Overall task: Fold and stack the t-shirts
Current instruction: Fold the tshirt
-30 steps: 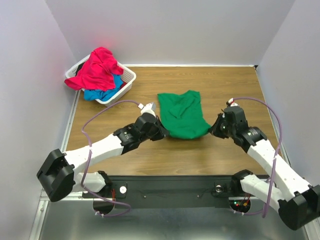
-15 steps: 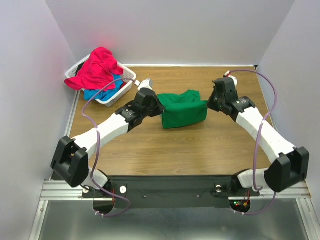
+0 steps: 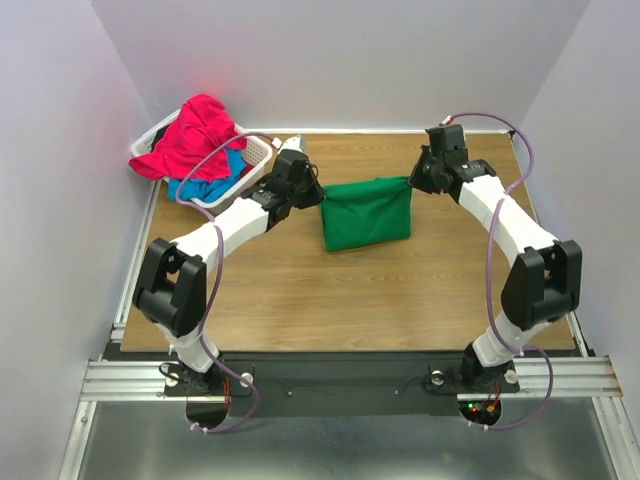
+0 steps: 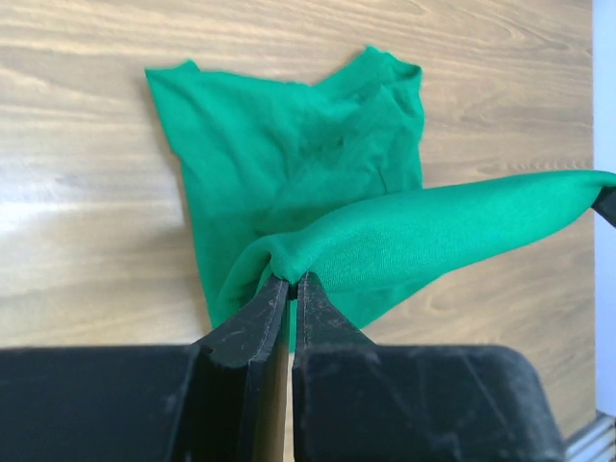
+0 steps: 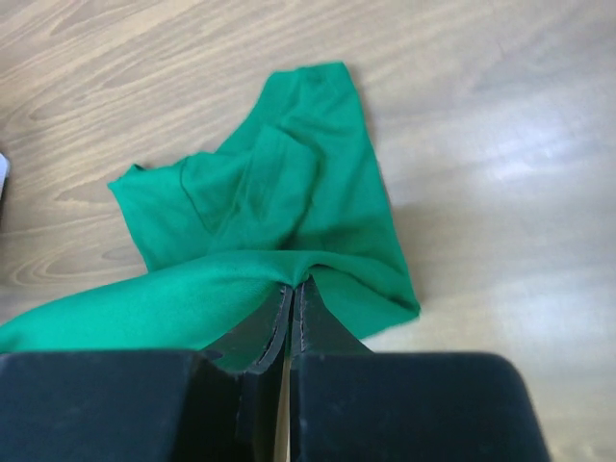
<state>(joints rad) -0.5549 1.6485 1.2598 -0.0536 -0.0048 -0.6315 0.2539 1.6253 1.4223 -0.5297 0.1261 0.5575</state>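
Observation:
The bright green t-shirt (image 3: 366,212) lies on the wooden table, its near edge lifted and stretched taut between my two grippers. My left gripper (image 3: 320,193) is shut on the shirt's left corner; the left wrist view shows the pinched cloth (image 4: 385,241) at the fingertips (image 4: 292,279). My right gripper (image 3: 412,180) is shut on the right corner, seen in the right wrist view (image 5: 292,285) with green cloth (image 5: 279,202) hanging below. The pinkish-red t-shirt (image 3: 195,135) and the blue t-shirt (image 3: 205,186) lie heaped in the basket.
The white slotted basket (image 3: 258,155) stands at the table's far left corner, close to my left arm. Pale walls enclose the table on three sides. Bare wood (image 3: 350,300) lies between the shirt and the near edge.
Both grippers have carried the shirt's near edge up and away toward the far side, folding it over. The shirt now reads as a shorter, wider rectangle.

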